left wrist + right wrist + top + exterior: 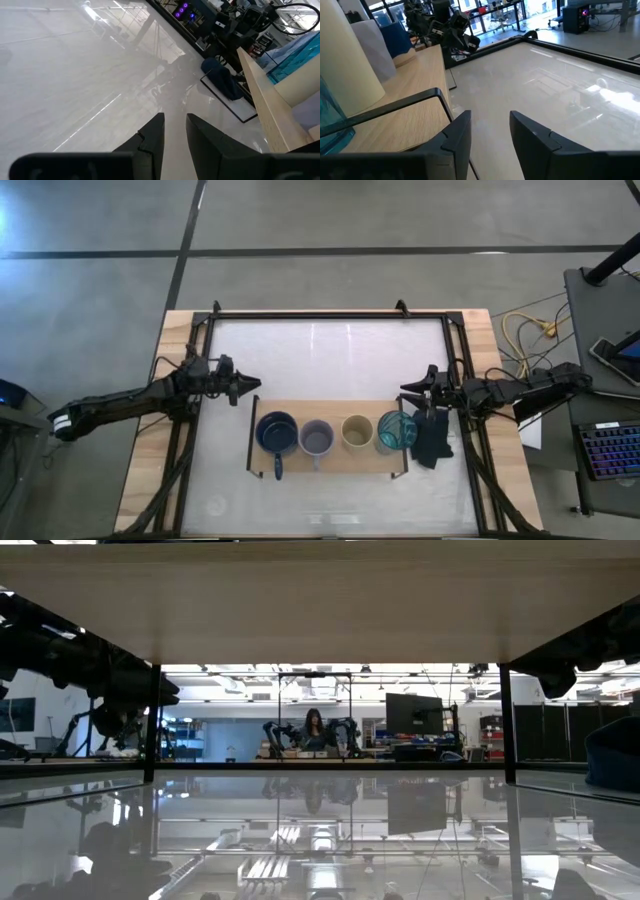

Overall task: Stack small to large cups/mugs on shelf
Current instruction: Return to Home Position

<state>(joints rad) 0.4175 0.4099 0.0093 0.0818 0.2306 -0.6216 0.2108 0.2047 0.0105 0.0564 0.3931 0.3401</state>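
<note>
Left gripper (250,388): fingers slightly parted with a narrow gap, pinching nothing. It hangs over the white tabletop (330,355) just off the left end of the shelf (335,460), clear of it.
Right gripper (407,388): fingers spread a little wider, also empty. It hovers just off the shelf's right end, near the tumbler but touching nothing.
Count: two grippers, four cups, one shelf, one cloth.
Cups: all four stand upright in a single row on the shelf. From left to right in the high view they are the dark navy mug (277,432), the grey-lavender mug (317,438), the tan cup (357,430) and the teal tumbler (396,430).
Handles: two cups have handles, the navy and the grey-lavender. Both handles point away from the grippers.
Shelf: a light-wood board with black frame ends, set across the tabletop between the two arms.
Cloth: a dark cloth (433,438) lies just beside the shelf's right end, under the right arm.
Room: one person (314,728) sits far behind the table in the low view.
</note>
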